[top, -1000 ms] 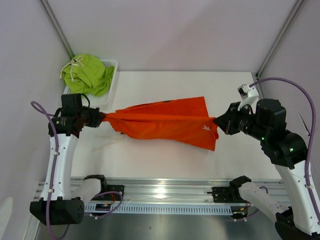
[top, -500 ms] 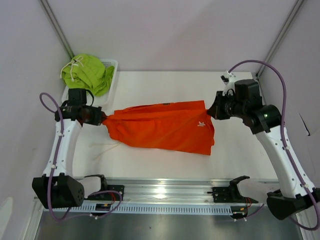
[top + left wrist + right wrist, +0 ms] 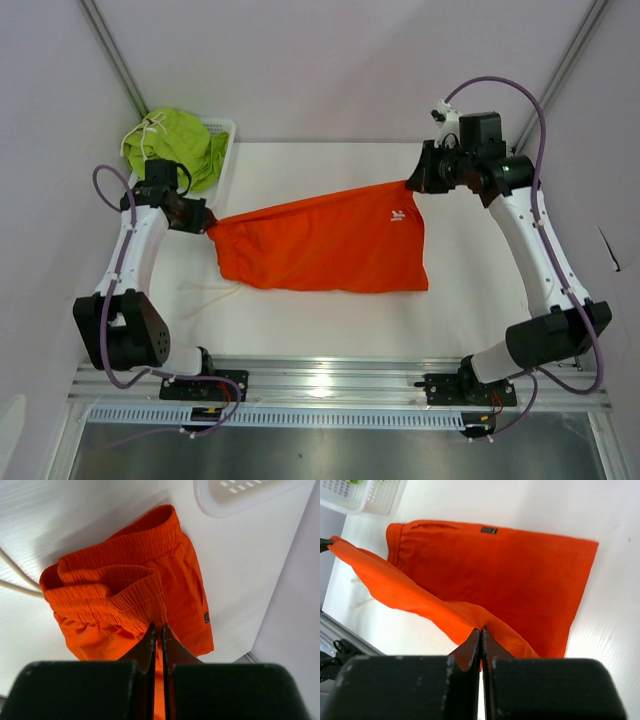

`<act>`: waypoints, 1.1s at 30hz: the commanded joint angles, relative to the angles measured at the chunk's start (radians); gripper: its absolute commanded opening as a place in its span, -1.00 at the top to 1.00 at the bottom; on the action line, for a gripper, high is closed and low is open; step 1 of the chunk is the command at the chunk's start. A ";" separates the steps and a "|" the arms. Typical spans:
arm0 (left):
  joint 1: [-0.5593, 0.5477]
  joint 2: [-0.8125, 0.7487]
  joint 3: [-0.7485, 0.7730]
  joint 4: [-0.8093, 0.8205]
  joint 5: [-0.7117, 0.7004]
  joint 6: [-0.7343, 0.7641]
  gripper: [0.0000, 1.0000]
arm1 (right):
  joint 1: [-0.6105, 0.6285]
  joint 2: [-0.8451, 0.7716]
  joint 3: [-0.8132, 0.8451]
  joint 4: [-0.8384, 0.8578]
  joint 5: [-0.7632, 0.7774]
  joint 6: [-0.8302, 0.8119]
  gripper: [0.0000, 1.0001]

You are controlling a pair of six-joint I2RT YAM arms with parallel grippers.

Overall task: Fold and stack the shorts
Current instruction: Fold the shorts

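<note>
The orange shorts (image 3: 320,245) hang stretched between my two grippers over the middle of the table, with their lower layer lying on the table. My left gripper (image 3: 205,222) is shut on the waistband end (image 3: 125,600). My right gripper (image 3: 412,184) is shut on the hem corner (image 3: 480,622), held farther back. A white drawstring (image 3: 208,293) trails on the table at the left. The lime green shorts (image 3: 175,145) lie bunched in the white basket (image 3: 226,130) at the back left.
The white mesh basket also shows in the left wrist view (image 3: 240,495) and in the right wrist view (image 3: 365,495). A metal rail (image 3: 330,385) runs along the near table edge. Grey walls close in on both sides.
Both grippers have moved toward the back of the table with the orange shorts, the right one much farther. The shorts are about as wide as before.
</note>
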 commanded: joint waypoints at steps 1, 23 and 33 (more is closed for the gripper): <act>0.020 0.061 0.052 0.067 -0.024 0.000 1.00 | -0.036 0.085 0.067 0.066 -0.018 -0.032 1.00; -0.012 0.543 0.425 0.209 0.033 0.130 -0.98 | -0.127 0.657 0.293 0.315 0.011 0.079 0.85; -0.044 0.393 0.365 0.220 0.097 0.279 -0.98 | -0.148 0.598 0.205 0.364 0.046 0.102 -0.37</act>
